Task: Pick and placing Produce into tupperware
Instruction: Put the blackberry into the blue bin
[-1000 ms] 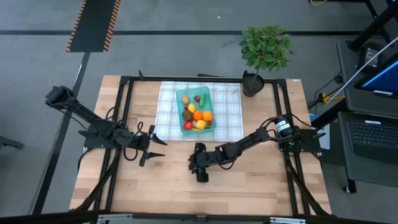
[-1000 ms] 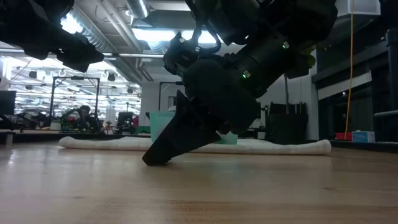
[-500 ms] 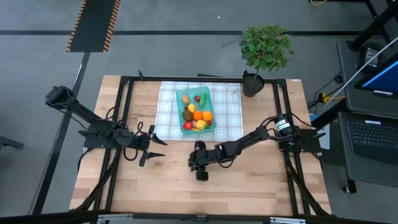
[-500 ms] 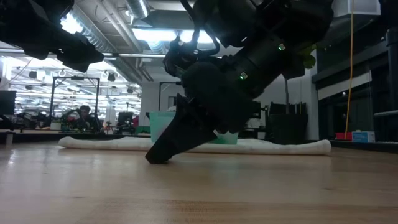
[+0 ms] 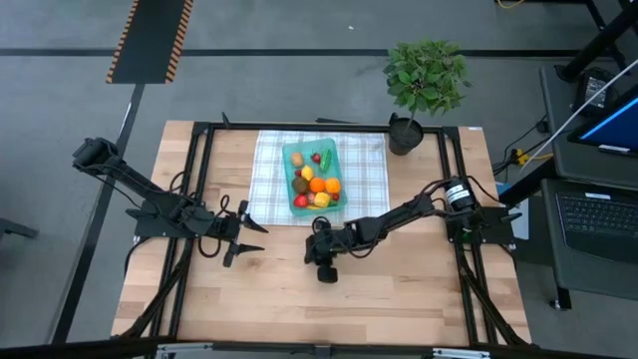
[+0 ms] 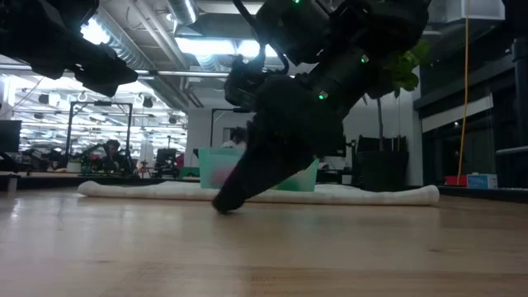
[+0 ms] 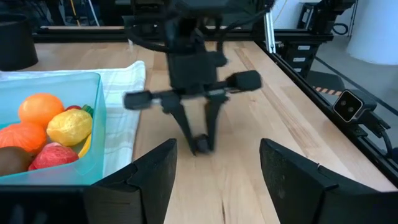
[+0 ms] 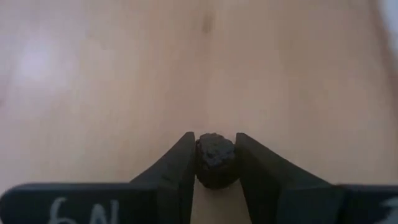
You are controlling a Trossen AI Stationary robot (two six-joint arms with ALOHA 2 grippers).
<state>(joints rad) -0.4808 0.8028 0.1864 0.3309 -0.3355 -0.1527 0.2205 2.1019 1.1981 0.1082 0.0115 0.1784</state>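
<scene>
The teal tupperware [image 5: 299,172] sits on a checked cloth and holds the produce [image 5: 317,186]: oranges, a yellow lemon, kiwi and red pieces, which also show in the left wrist view [image 7: 53,130]. My right gripper [image 5: 321,249] stands on the bare wood just near of the cloth, pointing down, shut on a small dark bumpy berry [image 8: 215,158]. The left wrist view shows it from the front [image 7: 200,144], and the low view shows its tips low at the table [image 6: 224,205]. My left gripper [image 5: 249,227] waits open above the table's left half, and its fingers frame the left wrist view [image 7: 214,186]. My right gripper pinches the small dark berry [image 8: 215,163] between its two fingers [image 8: 179,163], one on each side of it. The fingers come from above, slanting down. Whether the berry still rests on the wood or is just clear of it I cannot tell.
A potted plant [image 5: 424,80] stands at the far right corner of the table. The checked cloth [image 5: 364,184] covers the far middle. Bare wood [image 5: 399,299] lies near of the cloth and to both sides. Black frame rails [image 5: 199,179] run along the table's sides.
My right gripper has moved toward the far edge, closer to the tupperware, and has tipped more upright, closing with its tips low over the wood. My left arm has kept still.
</scene>
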